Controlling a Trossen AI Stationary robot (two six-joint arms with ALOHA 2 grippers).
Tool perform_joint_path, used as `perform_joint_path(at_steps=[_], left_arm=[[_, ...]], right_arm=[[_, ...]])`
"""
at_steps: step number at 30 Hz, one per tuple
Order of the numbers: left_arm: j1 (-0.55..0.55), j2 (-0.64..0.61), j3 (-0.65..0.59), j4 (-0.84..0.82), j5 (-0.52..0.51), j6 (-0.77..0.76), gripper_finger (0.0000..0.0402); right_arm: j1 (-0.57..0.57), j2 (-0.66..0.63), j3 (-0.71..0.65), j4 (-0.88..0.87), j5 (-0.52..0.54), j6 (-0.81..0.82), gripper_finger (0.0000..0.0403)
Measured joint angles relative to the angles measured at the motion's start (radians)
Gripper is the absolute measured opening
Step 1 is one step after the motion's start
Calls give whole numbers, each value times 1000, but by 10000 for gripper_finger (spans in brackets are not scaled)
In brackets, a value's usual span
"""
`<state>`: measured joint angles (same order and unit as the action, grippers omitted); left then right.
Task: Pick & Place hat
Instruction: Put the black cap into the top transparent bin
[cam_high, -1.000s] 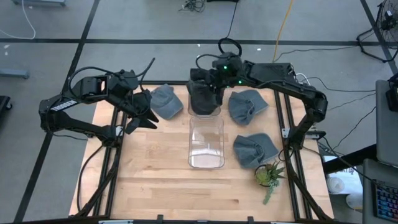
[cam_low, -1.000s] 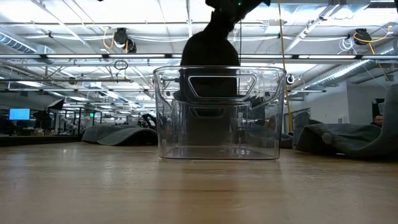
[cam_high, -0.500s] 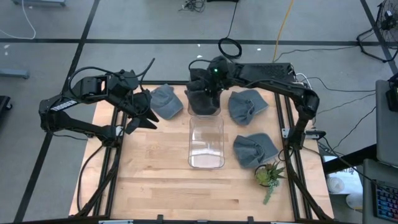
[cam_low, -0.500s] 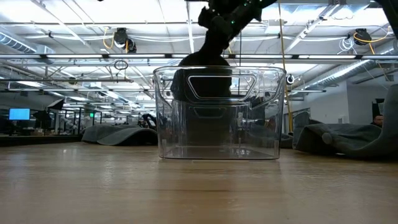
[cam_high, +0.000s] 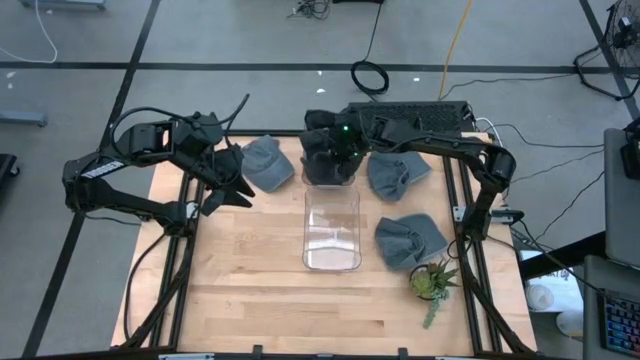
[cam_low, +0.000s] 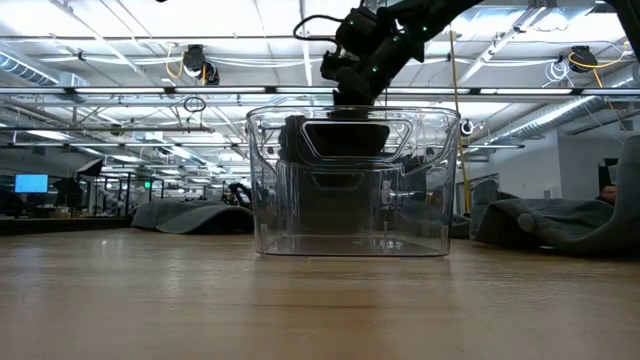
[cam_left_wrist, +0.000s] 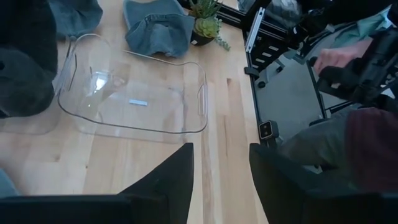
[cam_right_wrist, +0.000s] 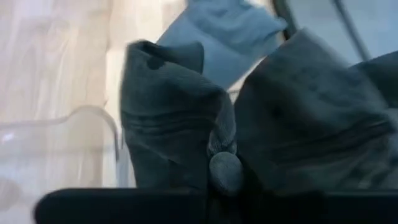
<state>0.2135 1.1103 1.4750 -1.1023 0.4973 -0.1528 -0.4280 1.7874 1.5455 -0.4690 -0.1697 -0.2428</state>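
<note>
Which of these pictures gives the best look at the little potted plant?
The high view: the potted plant shows whole, standing at the table's near right edge beside a grey hat. The left wrist view catches it too, cut off at the picture's edge. The low and right wrist views do not show it.

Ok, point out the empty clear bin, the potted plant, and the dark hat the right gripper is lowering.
empty clear bin (cam_high: 332, 228), high view, on its bare floor.
potted plant (cam_high: 433, 281), high view, on the green leaves.
dark hat (cam_high: 322, 160), high view, on the crown below the right gripper (cam_high: 342, 141).
</note>
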Motion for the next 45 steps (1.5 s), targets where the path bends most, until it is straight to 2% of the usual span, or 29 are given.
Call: perform_joint_path(at_steps=[11, 15, 19, 21, 24, 34, 41, 45], left_arm=[[0, 0, 0, -25, 3, -8, 185], [0, 0, 0, -44, 3, -8, 191], [0, 0, 0, -48, 3, 10, 193], [0, 0, 0, -48, 2, 19, 190], [0, 0, 0, -48, 0, 19, 184], [0, 0, 0, -46, -1, 16, 157], [0, 0, 0, -45, -1, -1, 142], [0, 0, 0, -45, -1, -13, 136]], right_arm=[[10, -29, 1, 35, 17, 26, 220], [21, -74, 1, 76, 56, 37, 253], [39, -123, 2, 90, 65, 92, 260], [60, -136, 2, 73, 65, 95, 251], [95, -139, 2, 37, 62, 42, 217], [86, -76, 2, -8, 65, -47, 15], [25, -21, 1, -13, 69, -58, 2], [-9, 10, 1, 24, 141, -58, 1]])
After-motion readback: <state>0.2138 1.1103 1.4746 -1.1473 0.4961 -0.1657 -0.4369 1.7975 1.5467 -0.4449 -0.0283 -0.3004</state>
